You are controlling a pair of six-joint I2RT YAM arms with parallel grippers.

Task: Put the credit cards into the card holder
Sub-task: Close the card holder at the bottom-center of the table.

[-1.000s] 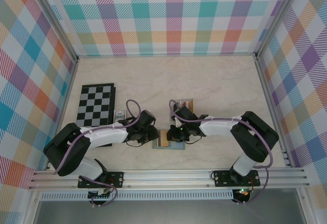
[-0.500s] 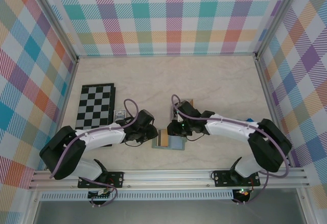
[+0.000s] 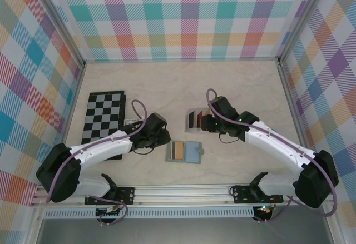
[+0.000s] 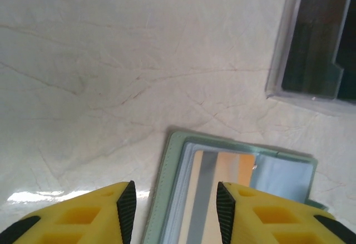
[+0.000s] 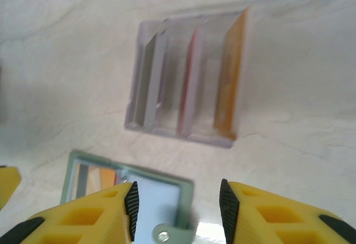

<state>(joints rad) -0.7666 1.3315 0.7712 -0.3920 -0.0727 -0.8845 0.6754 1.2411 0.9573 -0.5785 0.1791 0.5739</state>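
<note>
Marble-patterned table (image 3: 167,88), enclosed by plaid walls. A folded chessboard (image 3: 104,113) lies flat at the table's left side. The left gripper (image 4: 175,205) hangs low just left of the card holder (image 3: 184,152), its yellow fingers parted with nothing between them. The right gripper (image 5: 177,208) hangs beside the right edge of the clear tray (image 5: 183,102), likewise spread and empty. The clear tray rests near mid-table, beyond the card holder and apart from it. Standing on edge in its slots are a dark grey card (image 5: 153,80), a red card (image 5: 191,83) and, at one end, an orange-tan card (image 5: 231,71). The sage-green card holder lies open and flat at the near middle of the table, between the two arms. A striped orange card (image 4: 222,183) lies in its left half; whether it is tucked into a slot cannot be told
</note>
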